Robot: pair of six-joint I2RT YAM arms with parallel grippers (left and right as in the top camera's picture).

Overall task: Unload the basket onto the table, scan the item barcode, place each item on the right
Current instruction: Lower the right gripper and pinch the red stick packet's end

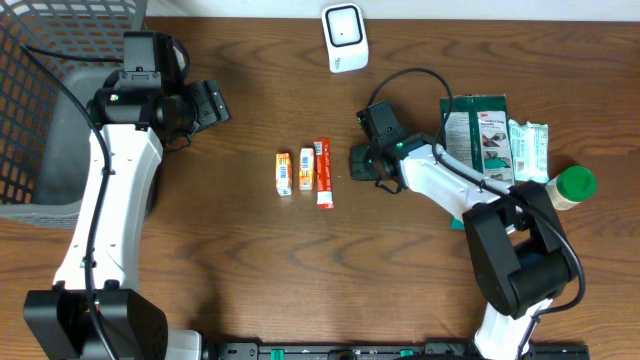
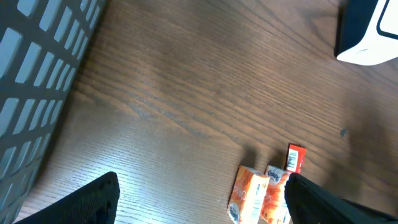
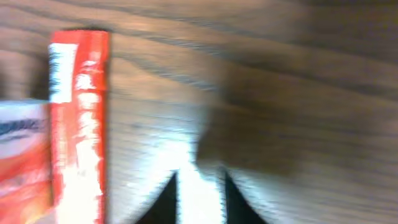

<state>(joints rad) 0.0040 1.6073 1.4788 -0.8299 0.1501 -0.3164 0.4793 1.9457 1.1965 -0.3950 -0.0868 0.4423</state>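
Three small items lie side by side mid-table: two orange packs (image 1: 284, 172) (image 1: 306, 170) and a slim red box (image 1: 323, 172). The white scanner (image 1: 343, 37) stands at the far edge. My right gripper (image 1: 356, 163) moves low just right of the red box. In the blurred right wrist view its tips (image 3: 200, 199) sit close together with only table between them, and the red box (image 3: 78, 124) is to the left. My left gripper (image 1: 222, 103) hovers at the upper left, open and holding nothing (image 2: 202, 205). Its view shows the orange packs (image 2: 249, 194) and the red box (image 2: 295, 157).
A grey plastic basket (image 1: 40, 100) fills the left side of the table. At the right lie a green packet (image 1: 478, 130), a white wipes pack (image 1: 528, 148) and a green-lidded bottle (image 1: 570, 187). The right arm's cable loops above its wrist.
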